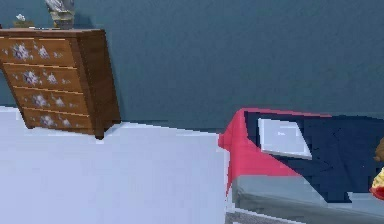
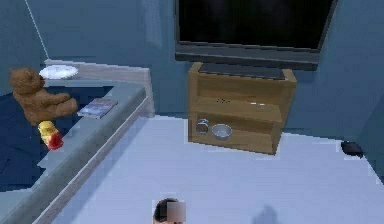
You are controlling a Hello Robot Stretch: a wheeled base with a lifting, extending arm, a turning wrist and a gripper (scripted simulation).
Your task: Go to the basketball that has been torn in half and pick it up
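A bed (image 2: pixel 100 135), a television (image 2: pixel 253 30), a teddy bear (image 2: pixel 35 95). Smallest is a dark blob (image 2: pixel 352 148) on the floor at the arm side view's right, perhaps the torn basketball. Likely light and floppy: grip its torn rim. The pincer's state I cannot tell.

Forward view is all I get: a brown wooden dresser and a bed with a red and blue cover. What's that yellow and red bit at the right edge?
Observer: A brown furry teddy bear sits beside that yellow and red thing on the bed.
Operator: Is there a telly?
Observer: Yes, a big black flat screen stands by the blue wall.
Operator: What's under it?
Observer: A light wooden stand with two small round silvery things on its shelf.
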